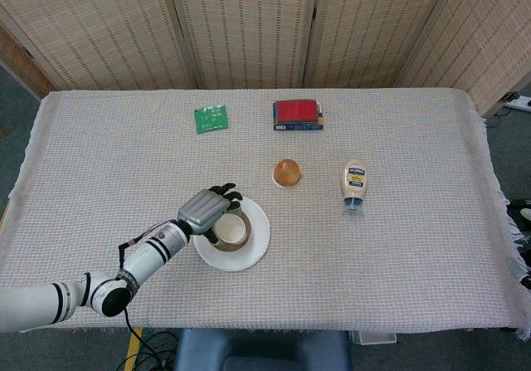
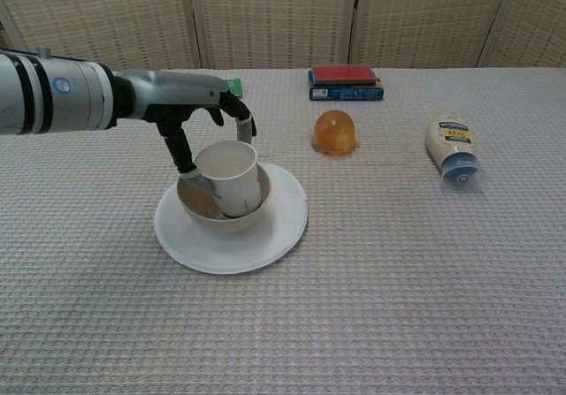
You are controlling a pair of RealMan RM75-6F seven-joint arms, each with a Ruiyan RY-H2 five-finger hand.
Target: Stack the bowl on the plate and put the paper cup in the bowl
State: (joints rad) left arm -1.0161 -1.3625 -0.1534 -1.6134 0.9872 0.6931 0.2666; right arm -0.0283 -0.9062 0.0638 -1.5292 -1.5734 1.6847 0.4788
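A white paper cup stands a little tilted inside the tan bowl, which sits on the white plate. My left hand reaches in from the left and holds the cup, thumb low on its left side and fingers curved over its far rim. From the head view the left hand covers only a small part of the cup; the bowl and plate show beside it. My right hand just shows at the head view's right edge.
An orange dome-shaped object lies just right of the plate. A mayonnaise bottle lies on its side further right. A red and blue box and a green packet sit at the back.
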